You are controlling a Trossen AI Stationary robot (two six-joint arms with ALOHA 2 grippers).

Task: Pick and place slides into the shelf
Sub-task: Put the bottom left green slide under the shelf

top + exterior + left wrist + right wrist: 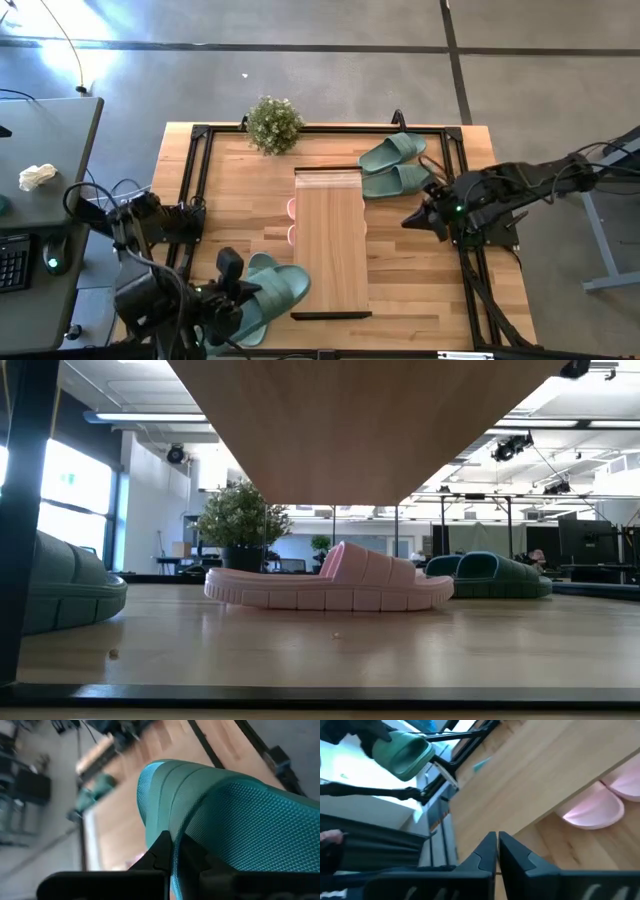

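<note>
My left gripper [234, 285] is over the table's near left part, shut on a sage-green slide [283, 288]. That slide takes up the middle and right of the left wrist view [235, 820]. A second green slide [252, 326] lies just beneath and nearer, resting on its sole in the low view [60, 595]. The light-wood shelf [330, 245] stands mid-table. Two pink slides [291, 208] peek out from under its left edge, one resting sole-down [330, 585]. Another green pair [395, 165] lies beside the shelf's far right corner. My right gripper [415, 218] hovers right of the shelf, shut and empty [496, 845]. My left gripper pinches the green slide between its two fingers [161, 851] at the slide's side edge [176, 837], coming from the table's left. In the right wrist view the slide [405, 751] appears lifted off the table. How far back between the fingers it reaches does not show.
A small potted plant [272, 124] stands at the far edge. A black frame [190, 180] runs around the tabletop, with cables and arm bases at both sides. Bare wood [410, 270] lies right of the shelf. A desk with a keyboard [12, 262] is beyond the left side.
</note>
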